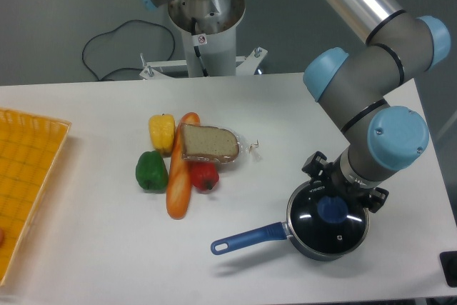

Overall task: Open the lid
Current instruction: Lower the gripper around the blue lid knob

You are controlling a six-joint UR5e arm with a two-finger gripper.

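The lid (319, 231) is round dark glass with a metal rim, lying flat on a saucepan (303, 248) at the front right of the table. Its blue knob (332, 211) shows in the centre. My gripper (334, 203) hangs straight down right over the knob, its black body well above the glass. The wrist hides most of the fingers, but they are open and stand well above the knob. The saucepan's long blue handle (246, 239) points to the left.
Left of the pan lies a cluster of food: a yellow pepper (161, 132), a green pepper (151, 171), a red pepper (204, 176), a baguette (178, 176) and a bread slice (208, 143). An orange basket (28, 183) stands at the left edge. The arm's base (203, 16) stands at the back.
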